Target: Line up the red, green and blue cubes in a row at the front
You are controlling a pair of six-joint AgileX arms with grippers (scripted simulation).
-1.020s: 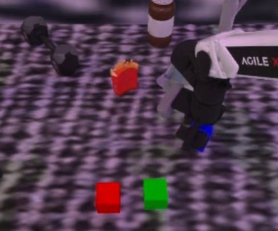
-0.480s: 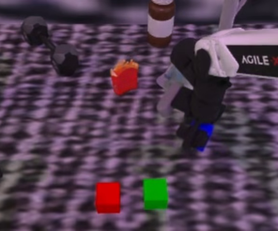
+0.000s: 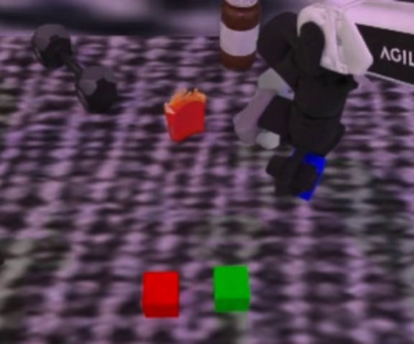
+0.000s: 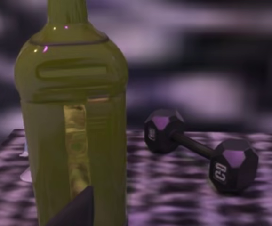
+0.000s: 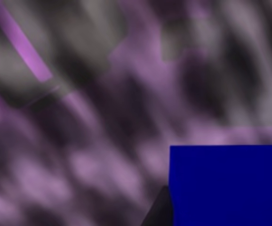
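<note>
Three cubes on the patterned table (image 3: pixel 85 215). Red cube (image 3: pixel 161 292) and green cube (image 3: pixel 231 287) sat side by side near the front edge, close but not touching, red to the left of green. Blue cube (image 3: pixel 311 176) was well back from them and over to the right, pinched in the right gripper (image 3: pixel 300 174), dark fingers closed on it from above with only its right side and lower corner showing past them. Filled the lower corner of the right wrist view as a plain blue face (image 5: pixel 228 185), a dark fingertip (image 5: pixel 158 213) touching its edge, blurred table surface behind. Could not tell whether it rested on the table or hung above it.

Left gripper (image 4: pixel 75 211) stayed parked at the table's far left beside an olive-green bottle (image 4: pixel 72 113); open or closed, cannot tell. Also on the table at the back: black dumbbell (image 3: pixel 76 67), red carton with a jagged orange top (image 3: pixel 185 114), brown jar with a white band (image 3: pixel 240 32).
</note>
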